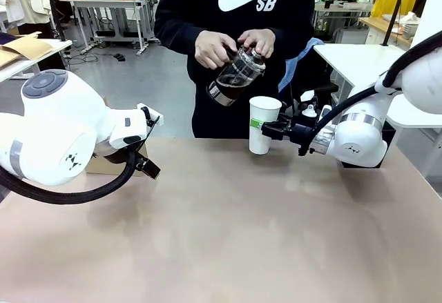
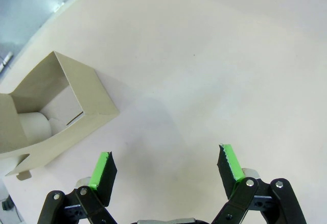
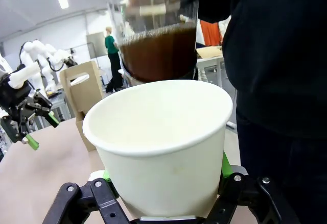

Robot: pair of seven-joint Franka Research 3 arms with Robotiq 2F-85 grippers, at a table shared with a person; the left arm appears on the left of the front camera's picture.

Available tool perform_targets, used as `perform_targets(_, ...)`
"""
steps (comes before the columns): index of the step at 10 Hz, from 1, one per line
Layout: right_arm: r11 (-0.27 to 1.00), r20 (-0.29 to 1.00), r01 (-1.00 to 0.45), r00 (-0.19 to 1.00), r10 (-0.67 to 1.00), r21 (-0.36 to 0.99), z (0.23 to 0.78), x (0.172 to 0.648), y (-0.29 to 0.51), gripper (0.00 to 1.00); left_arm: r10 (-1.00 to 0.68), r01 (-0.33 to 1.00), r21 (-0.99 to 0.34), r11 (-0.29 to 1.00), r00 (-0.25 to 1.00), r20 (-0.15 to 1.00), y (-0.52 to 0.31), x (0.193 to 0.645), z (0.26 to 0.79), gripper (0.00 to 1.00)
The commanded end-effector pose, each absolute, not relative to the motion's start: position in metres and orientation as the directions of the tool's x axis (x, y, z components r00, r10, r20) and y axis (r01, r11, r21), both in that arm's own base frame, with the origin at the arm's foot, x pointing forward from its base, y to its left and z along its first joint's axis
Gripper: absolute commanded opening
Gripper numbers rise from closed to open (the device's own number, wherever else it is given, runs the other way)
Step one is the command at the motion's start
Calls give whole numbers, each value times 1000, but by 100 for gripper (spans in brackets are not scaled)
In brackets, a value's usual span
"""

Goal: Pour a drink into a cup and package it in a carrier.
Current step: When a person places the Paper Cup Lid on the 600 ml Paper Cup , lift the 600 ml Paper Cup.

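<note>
My right gripper (image 1: 275, 130) is shut on the white paper cup (image 1: 263, 125) and holds it upright above the table's far edge. The person tilts a glass pitcher (image 1: 237, 75) with both hands just above the cup; the dark brown drink (image 1: 230, 88) sits inside it. From the right wrist, the cup (image 3: 159, 137) stands between my fingers with the drink (image 3: 159, 50) right above its rim, and its inside looks white. My left gripper (image 2: 166, 164) hangs open over bare table, next to the brown carrier (image 2: 61, 106). The carrier (image 1: 102, 165) sits behind my left arm.
A white round shape (image 2: 33, 125) shows in one carrier slot. The tan table (image 1: 242, 234) stretches wide between the arms. My left gripper (image 3: 24, 118) and the carrier (image 3: 84, 89) appear beyond the cup in the right wrist view.
</note>
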State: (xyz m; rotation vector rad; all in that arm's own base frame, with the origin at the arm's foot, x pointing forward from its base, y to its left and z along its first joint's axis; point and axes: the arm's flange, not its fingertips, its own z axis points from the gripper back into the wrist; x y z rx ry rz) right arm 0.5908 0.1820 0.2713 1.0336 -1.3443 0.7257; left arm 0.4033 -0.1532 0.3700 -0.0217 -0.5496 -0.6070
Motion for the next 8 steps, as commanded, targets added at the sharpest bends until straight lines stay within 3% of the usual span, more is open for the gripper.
perform_targets(1,415,983,-894,125,-138,172,276,591,183,81,-534,546,136,827,684,498,-152,403,370,100)
perform_targets(8,415,983,-894,125,-138,172,276,591,183,81,-534,546,136,827,684,498,-152,403,370,100)
